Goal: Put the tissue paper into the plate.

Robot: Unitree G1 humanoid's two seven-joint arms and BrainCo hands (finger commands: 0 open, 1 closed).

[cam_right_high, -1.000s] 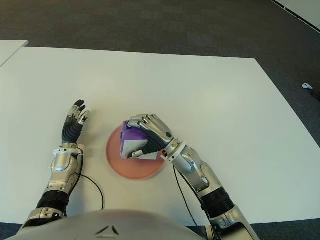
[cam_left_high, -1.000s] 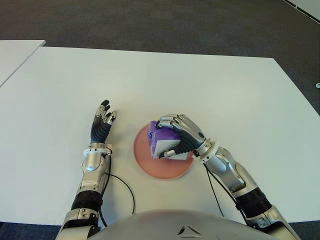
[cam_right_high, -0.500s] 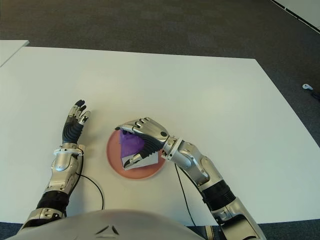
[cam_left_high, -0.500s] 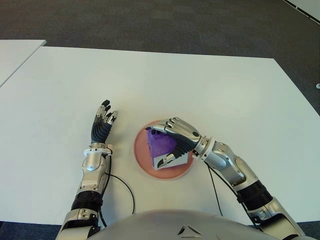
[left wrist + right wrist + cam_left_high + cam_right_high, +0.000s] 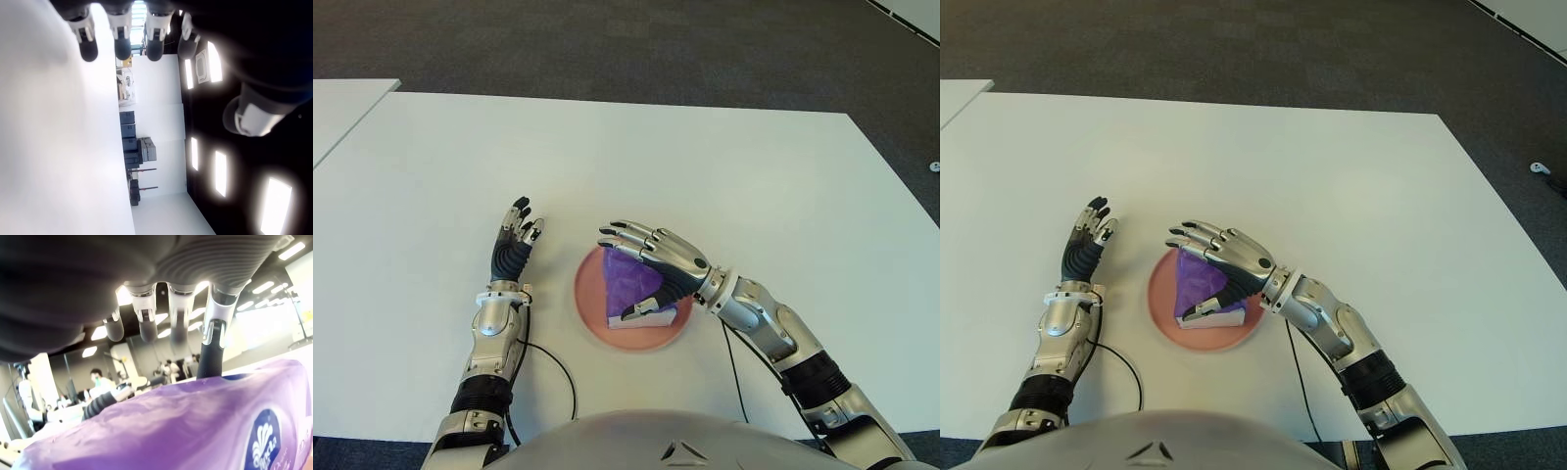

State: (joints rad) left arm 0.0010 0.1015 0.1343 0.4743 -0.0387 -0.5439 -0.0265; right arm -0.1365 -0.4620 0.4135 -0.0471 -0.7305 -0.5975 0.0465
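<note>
A purple and white tissue pack [image 5: 631, 289] lies in the pink plate [image 5: 591, 304] near the table's front edge. My right hand [image 5: 641, 264] hovers just over the pack with its fingers [image 5: 625, 237] spread out and the thumb low beside the pack's white end. The right wrist view shows the purple pack [image 5: 195, 431] close below the straightened fingers [image 5: 178, 318], no longer held. My left hand [image 5: 514, 245] shows to the left of the plate, fingers extended and holding nothing.
The white table [image 5: 705, 166] stretches wide behind and to both sides of the plate. A second white table [image 5: 342, 98] shows at the far left. Dark carpet [image 5: 607, 39] lies beyond. A black cable [image 5: 553, 357] runs by my left forearm.
My right hand has opened and let go of the tissue pack, which now lies in the plate. The hand has lifted slightly. The left hand has not moved.
</note>
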